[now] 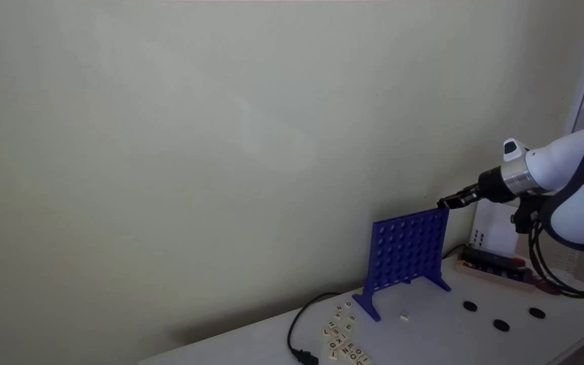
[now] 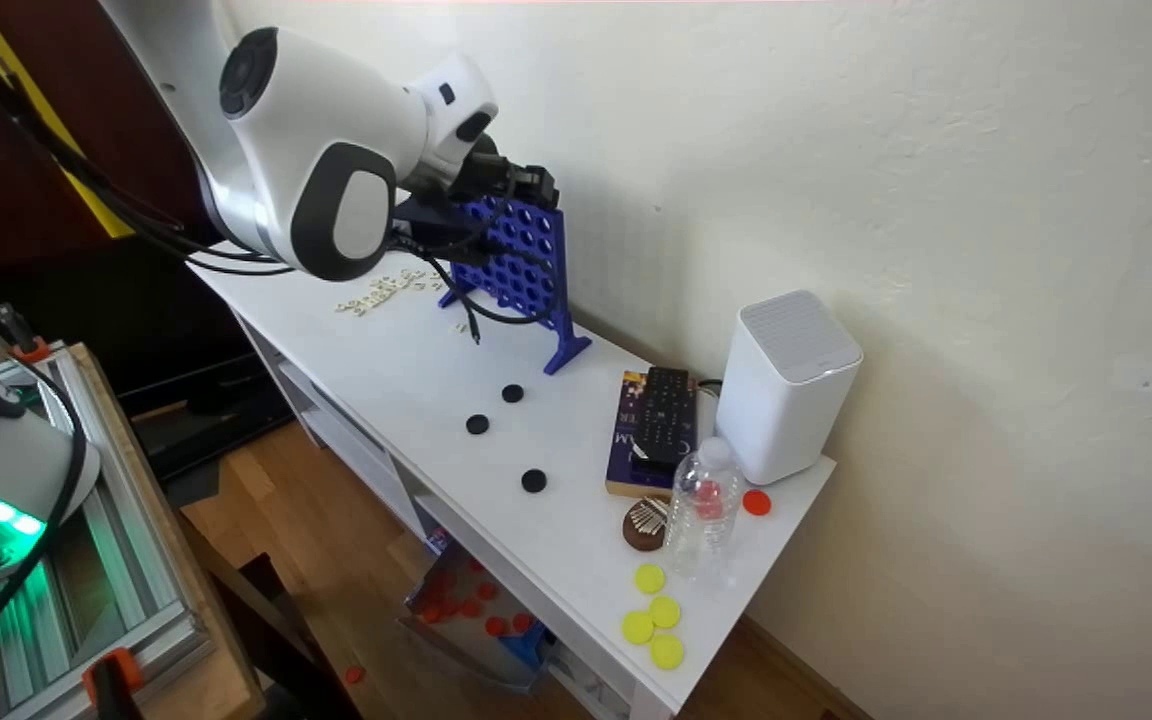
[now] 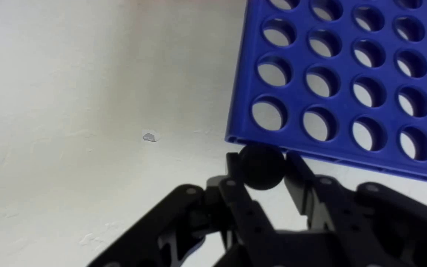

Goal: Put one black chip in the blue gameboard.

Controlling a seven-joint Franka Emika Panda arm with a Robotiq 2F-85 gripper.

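Observation:
In the wrist view my gripper point(image 3: 262, 163) is shut on a black chip point(image 3: 262, 174), held by its rim between the two fingertips. The chip lies right at the top edge of the blue gameboard point(image 3: 297, 92), close to one end corner; whether it has entered a slot I cannot tell. Both exterior views show the upright gameboard point(image 1: 409, 248) point(image 2: 558, 265), with the gripper point(image 1: 444, 204) over its upper corner. Three more black chips point(image 1: 501, 325) point(image 2: 534, 481) lie loose on the table. The arm and cables cover part of the board in an exterior view.
Letter tiles point(image 1: 340, 334) and a black cable point(image 1: 292, 329) lie near the board. Toward the other table end are a book point(image 2: 626, 430) with a remote point(image 2: 666, 410), a white box point(image 2: 786, 400), a clear bottle point(image 2: 701, 520) and yellow chips point(image 2: 666, 651). A wall rises behind.

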